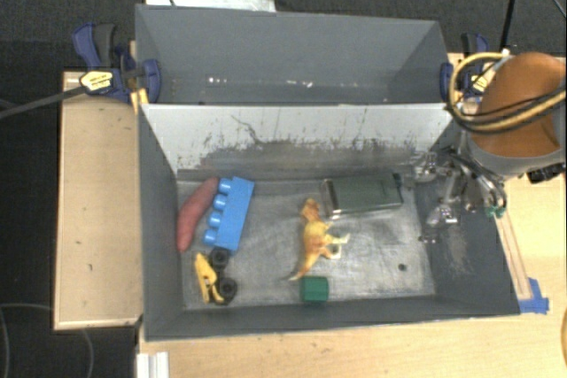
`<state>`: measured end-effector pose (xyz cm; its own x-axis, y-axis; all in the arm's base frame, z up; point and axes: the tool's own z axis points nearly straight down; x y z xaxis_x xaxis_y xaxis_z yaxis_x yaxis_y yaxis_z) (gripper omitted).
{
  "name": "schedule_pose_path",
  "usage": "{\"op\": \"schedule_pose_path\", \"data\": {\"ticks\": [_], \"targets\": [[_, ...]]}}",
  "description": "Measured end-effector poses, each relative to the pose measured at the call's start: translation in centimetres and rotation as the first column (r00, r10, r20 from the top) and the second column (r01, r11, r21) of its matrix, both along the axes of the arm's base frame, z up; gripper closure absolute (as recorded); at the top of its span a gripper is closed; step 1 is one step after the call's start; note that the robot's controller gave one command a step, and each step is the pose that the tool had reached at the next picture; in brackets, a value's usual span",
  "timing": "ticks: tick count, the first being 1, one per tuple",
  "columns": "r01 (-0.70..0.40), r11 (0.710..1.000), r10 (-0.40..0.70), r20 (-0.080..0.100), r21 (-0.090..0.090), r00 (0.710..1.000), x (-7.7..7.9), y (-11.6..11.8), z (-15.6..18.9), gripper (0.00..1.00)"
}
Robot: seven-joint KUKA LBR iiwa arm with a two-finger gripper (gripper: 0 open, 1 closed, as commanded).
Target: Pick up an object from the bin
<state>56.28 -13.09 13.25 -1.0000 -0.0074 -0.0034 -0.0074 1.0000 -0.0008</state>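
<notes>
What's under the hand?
Only bare floor of the grey metal bin shows around the hand; the dark flat rectangular case lies to its left. Directly beneath it is covered.

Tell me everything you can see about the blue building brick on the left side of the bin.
The blue building brick looks like plastic, oblong, with round studs. It lies on the bin floor at the left, slightly slanted, its upper end toward the back wall. A red oblong toy lies along its left side, seemingly touching. A small yellow and black toy sits by its lower end.
</notes>
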Motion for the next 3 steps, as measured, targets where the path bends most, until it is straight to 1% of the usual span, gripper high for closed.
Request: {"op": "schedule_pose_path", "data": {"ticks": [1,2,3], "targets": [[-0.002,1.000,0.002,0.000,0.000,1.000,0.00,0.00,0.00,1.00],[-0.003,1.000,0.003,0.000,0.000,1.000,0.00,0.00,0.00,0.00],[-0.004,1.000,0.004,0.000,0.000,1.000,0.00,0.00,0.00,0.00]]}}
